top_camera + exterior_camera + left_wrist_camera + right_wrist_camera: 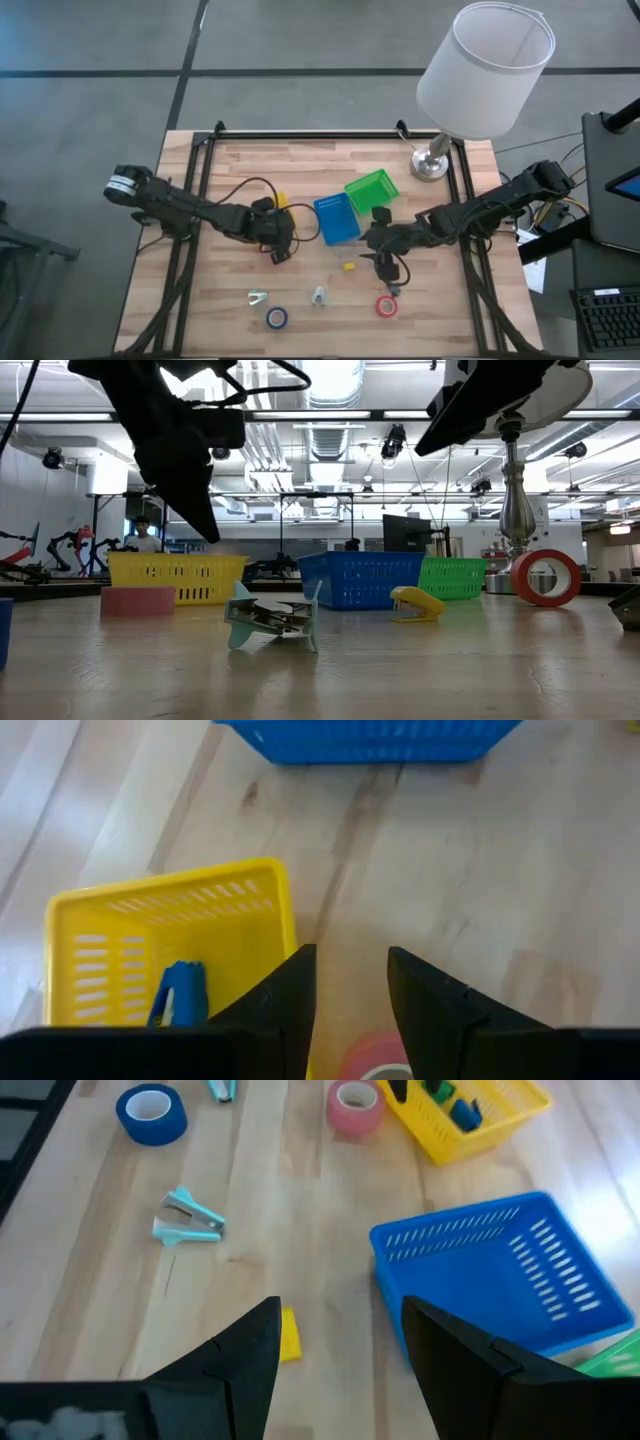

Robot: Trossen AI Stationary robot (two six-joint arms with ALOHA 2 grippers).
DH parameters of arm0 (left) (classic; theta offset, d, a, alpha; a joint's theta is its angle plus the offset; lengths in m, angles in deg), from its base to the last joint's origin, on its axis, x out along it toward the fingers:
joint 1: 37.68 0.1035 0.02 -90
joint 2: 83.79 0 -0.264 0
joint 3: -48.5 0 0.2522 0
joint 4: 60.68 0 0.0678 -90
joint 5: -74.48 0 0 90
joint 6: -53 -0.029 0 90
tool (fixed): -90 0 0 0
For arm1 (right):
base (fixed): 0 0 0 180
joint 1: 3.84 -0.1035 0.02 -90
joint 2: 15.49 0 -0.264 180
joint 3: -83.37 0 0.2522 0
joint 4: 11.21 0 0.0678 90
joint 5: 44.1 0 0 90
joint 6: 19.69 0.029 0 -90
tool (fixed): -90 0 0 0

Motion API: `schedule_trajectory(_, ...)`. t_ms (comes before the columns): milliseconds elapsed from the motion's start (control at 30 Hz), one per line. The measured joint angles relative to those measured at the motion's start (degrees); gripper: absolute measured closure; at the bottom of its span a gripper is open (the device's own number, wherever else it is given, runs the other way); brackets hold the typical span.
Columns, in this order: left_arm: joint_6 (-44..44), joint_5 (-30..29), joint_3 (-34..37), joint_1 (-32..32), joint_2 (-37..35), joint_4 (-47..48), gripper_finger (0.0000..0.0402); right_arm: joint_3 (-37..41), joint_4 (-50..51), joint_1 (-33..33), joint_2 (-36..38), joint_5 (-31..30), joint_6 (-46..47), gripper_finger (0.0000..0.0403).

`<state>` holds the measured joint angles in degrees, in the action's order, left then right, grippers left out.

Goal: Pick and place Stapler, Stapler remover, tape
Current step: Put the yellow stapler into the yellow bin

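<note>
A small yellow stapler (348, 267) lies on the wood near the table's middle. Two teal stapler removers (258, 297) (319, 296) lie toward the near edge. A blue tape roll (277, 318) and a red one (387, 306) lie flat near that edge. A pink roll (355, 1105) sits beside the yellow basket (170, 950). My left gripper (350, 955) hangs open above the wood next to that basket, over the pink roll (375, 1055). My right gripper (340, 1308) is open in the air above the yellow stapler (289, 1335), near the blue basket (500, 1270).
Three baskets stand mid-table: the yellow one holds a blue item (178, 992), then come the blue basket (335, 218) and a green one (372, 190). A lamp (432, 165) stands at the far right corner. A black frame (300, 135) borders the table.
</note>
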<state>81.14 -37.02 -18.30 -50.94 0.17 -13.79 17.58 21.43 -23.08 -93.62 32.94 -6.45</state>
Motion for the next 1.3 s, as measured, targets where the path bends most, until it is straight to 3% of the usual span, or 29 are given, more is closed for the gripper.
schedule_trajectory(200, 0.00, -0.04, 0.00, -1.81, 0.00, -1.93, 0.0282, 3.69, -3.19, -0.03, 0.00, 0.15, 2.94, 0.0197)
schedule_trajectory(667, -2.99, -0.15, 0.00, -4.52, 0.00, -6.67, 0.0287, 17.10, -26.57, -1.87, 0.00, 1.44, 2.98, 0.0197)
schedule_trajectory(900, -3.07, -0.46, 0.00, -4.54, 0.00, -6.65, 0.0288, 21.07, -33.51, -1.88, -0.36, 1.40, 3.43, 0.0197)
schedule_trajectory(1033, -3.08, -0.48, 0.00, -4.54, 0.00, -6.99, 0.0289, 21.15, -39.18, -1.90, -4.92, 1.47, 3.49, 0.0197)
schedule_trajectory(1300, -5.69, -0.47, 0.00, -4.83, -0.01, -9.74, 0.0289, 15.39, -38.89, -1.88, -15.61, 2.72, 3.56, 0.0197)
